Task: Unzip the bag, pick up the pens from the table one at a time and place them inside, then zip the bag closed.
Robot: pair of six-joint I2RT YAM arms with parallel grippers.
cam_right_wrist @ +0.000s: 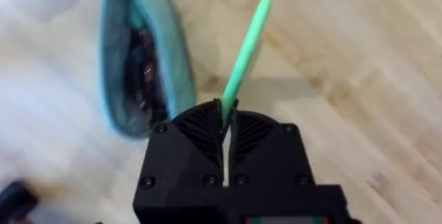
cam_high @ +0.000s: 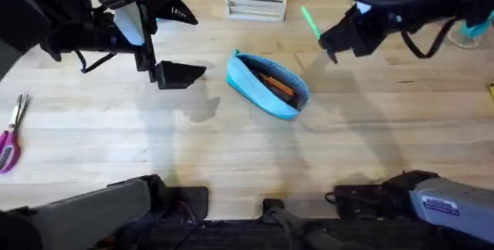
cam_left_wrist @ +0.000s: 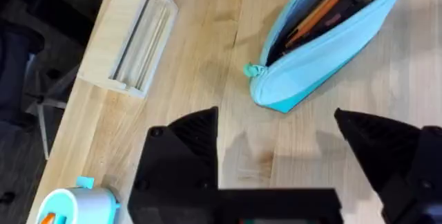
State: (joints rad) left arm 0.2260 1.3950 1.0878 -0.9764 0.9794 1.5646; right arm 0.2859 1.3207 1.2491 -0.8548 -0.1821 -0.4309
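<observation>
The light blue bag [cam_high: 266, 85] lies unzipped mid-table, slanted, with orange items showing inside; it also appears in the left wrist view [cam_left_wrist: 331, 41] and the right wrist view [cam_right_wrist: 148, 58]. My right gripper [cam_high: 330, 45] hovers just right of the bag, shut on one end of a bright green pen [cam_high: 310, 22] that sticks out away from it [cam_right_wrist: 245, 51]. The pen is in the air beside the bag's open mouth. My left gripper [cam_high: 189, 43] hangs open to the left of the bag, its black fingers [cam_left_wrist: 193, 141] wide apart with nothing between them.
A pale wooden block [cam_high: 256, 7] with a groove sits behind the bag [cam_left_wrist: 131, 37]. Pink-handled scissors [cam_high: 11, 134] lie at the left edge. A round white-and-teal container stands at the back left. Bare table [cam_high: 247, 157] stretches in front of the bag.
</observation>
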